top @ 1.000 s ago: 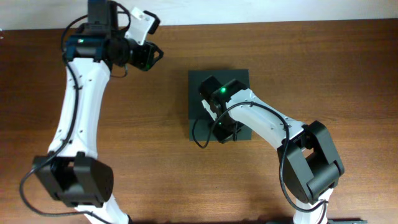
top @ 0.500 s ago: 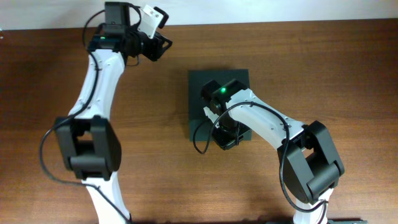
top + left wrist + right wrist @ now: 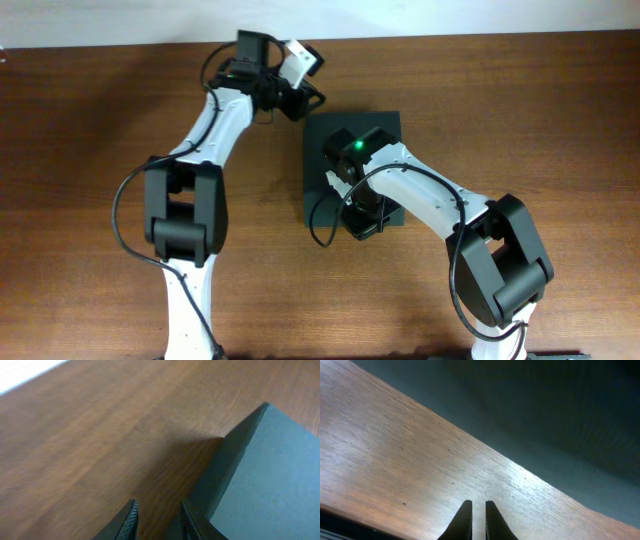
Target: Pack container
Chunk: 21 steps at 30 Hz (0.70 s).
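Observation:
The dark green container (image 3: 318, 180) lies closed in the middle of the wooden table; its flat top (image 3: 270, 480) fills the right of the left wrist view. My left gripper (image 3: 310, 100) hovers just off the container's back left corner. Its jaws (image 3: 159, 521) stand partly open, with only bare wood between them. My right arm reaches across the container, and its gripper (image 3: 362, 220) sits at the container's front edge. In the right wrist view this gripper (image 3: 478, 520) is shut on nothing and its tips are over wood, with the container (image 3: 545, 410) beyond them.
Brown wooden table (image 3: 520, 110) surrounds the container on all sides. A white wall edge (image 3: 100, 20) runs along the back of the table. No loose objects show in any view.
My left arm has swung right, from the table's back left to the container's back left corner, and its jaws have narrowed a little. The right arm has barely moved.

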{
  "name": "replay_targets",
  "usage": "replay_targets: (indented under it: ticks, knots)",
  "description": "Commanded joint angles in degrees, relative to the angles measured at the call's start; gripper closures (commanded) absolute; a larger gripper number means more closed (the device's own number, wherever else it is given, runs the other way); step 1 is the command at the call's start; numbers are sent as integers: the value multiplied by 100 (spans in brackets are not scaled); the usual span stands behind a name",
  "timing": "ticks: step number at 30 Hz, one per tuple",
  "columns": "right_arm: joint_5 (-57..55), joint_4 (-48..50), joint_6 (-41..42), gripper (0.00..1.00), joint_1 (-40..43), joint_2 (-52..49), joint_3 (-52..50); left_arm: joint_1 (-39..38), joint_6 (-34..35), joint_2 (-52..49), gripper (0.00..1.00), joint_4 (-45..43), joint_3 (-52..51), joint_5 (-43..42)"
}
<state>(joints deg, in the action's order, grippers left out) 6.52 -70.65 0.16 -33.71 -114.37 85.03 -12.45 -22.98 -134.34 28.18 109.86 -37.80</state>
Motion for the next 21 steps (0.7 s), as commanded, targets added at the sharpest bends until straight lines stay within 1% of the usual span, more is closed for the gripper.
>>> replay_targets:
  ticks: [1,8,14,21]
  knots:
    - [22,118,-11,91,37,74,-24,-46,-72,-87,70,35,87,-149]
    - [-17,437,-9,91,37,74,-24,-181,-74,-87,70,273,87,-144]
    - [-739,925,-9,91,37,74,-26,-181,-74,-87,71,361,87,-144]
    - [-1252,1484,83,91,46,59,-28,-181,-74,-87,70,603,87,-146]
